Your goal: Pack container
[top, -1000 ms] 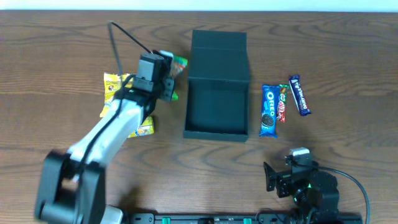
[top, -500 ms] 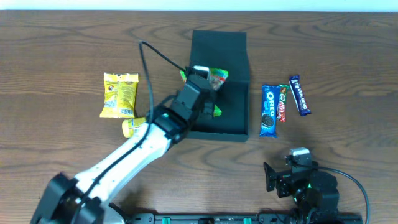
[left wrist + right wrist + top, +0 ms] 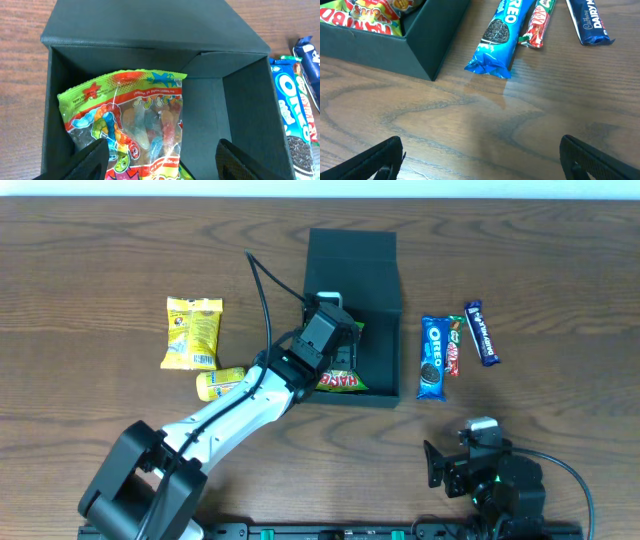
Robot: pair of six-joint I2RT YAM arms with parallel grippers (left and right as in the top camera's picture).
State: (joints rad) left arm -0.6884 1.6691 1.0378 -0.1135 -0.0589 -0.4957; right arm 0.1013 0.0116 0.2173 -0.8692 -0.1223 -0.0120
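The dark teal container [image 3: 383, 350] stands mid-table with its flap lid [image 3: 351, 252] folded back. A green gummy-candy bag [image 3: 341, 381] lies inside it, against the left wall. My left gripper [image 3: 334, 332] hovers over the box interior. In the left wrist view it [image 3: 160, 165] is open, with its fingers [image 3: 93, 162] wide apart on either side of the bag [image 3: 135, 117] and not pinching it. The container's inner wall [image 3: 235, 100] is bare to the right. My right gripper [image 3: 470, 463] rests near the front edge, open [image 3: 480, 160] over bare wood.
An Oreo pack [image 3: 432, 358], a red bar [image 3: 454, 346] and a Dairy Milk bar [image 3: 481, 332] lie right of the box. A yellow packet [image 3: 193, 332] and a smaller yellow one [image 3: 220, 383] lie to its left.
My left arm swung right from the table beside the box to over its interior, carrying the gummy bag. The jaws opened and the bag now lies in the box. The right arm has not moved.
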